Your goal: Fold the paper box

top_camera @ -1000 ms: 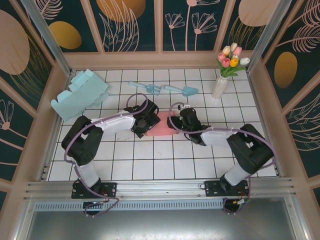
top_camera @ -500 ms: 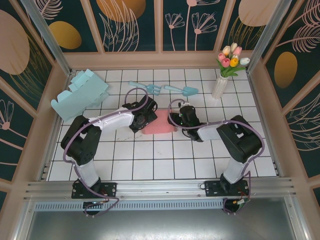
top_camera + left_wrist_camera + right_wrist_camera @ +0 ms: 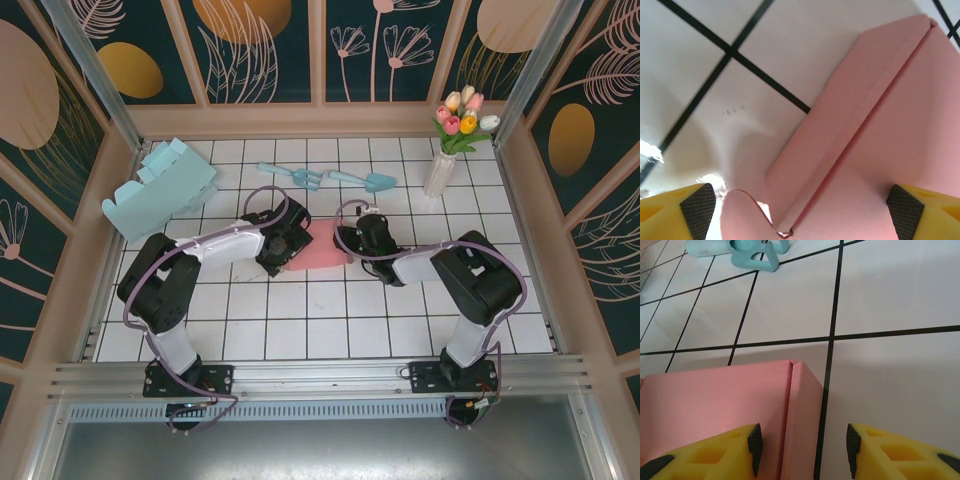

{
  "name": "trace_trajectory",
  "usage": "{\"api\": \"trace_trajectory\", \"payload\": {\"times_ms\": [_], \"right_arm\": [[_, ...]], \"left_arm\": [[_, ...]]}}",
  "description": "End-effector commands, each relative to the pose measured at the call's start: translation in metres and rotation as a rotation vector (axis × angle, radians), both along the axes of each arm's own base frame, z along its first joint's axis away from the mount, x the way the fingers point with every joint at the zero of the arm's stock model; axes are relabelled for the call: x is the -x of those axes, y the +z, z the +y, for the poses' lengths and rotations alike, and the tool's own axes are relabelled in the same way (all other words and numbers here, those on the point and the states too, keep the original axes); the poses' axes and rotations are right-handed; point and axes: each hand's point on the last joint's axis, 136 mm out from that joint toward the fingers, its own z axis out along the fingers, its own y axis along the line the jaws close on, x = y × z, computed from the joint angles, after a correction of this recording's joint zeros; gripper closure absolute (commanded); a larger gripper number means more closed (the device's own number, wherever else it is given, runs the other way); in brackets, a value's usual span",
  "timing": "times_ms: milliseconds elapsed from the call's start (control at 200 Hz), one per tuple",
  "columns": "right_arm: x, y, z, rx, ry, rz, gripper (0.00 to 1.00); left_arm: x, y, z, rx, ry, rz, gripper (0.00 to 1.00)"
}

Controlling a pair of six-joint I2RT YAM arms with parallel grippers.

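The paper box is a flat pink sheet lying on the white tiled table between both arms. My left gripper hovers low over the sheet's left part; in the left wrist view its fingertips stand wide apart, open, above a folded side flap and a curved tab. My right gripper is at the sheet's right edge, open. In the right wrist view its left pad lies over the pink sheet. The narrow edge flap sits between the pads, untouched by the right one.
A light blue folded box lies at the back left. A teal toy rake and shovel lie behind the pink sheet. A white vase of tulips stands at the back right. Wooden walls ring the table.
My right gripper has narrowed its jaws and slid in onto the sheet's right edge. The left gripper and the pink sheet have shifted slightly to the left.
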Motion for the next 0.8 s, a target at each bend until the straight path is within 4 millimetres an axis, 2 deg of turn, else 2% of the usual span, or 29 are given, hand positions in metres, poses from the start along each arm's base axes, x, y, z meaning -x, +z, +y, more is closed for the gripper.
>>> {"api": "trace_trajectory", "payload": {"times_ms": [0, 260, 495, 796], "right_arm": [[0.021, -0.036, -0.009, 0.053, -0.011, 0.102, 0.5], [0.028, -0.036, -0.001, 0.02, -0.021, 0.105, 0.52], [0.033, -0.039, 0.001, 0.006, -0.03, 0.11, 0.56], [0.041, -0.05, 0.008, -0.052, -0.016, 0.141, 0.59]], "left_arm": [[0.015, -0.001, -0.011, 0.076, 0.024, 0.062, 0.09], [0.023, -0.005, -0.037, 0.189, 0.061, 0.099, 0.1], [0.022, 0.004, -0.064, 0.262, 0.058, 0.106, 0.11], [0.019, 0.003, -0.069, 0.285, 0.103, 0.107, 0.11]]}}
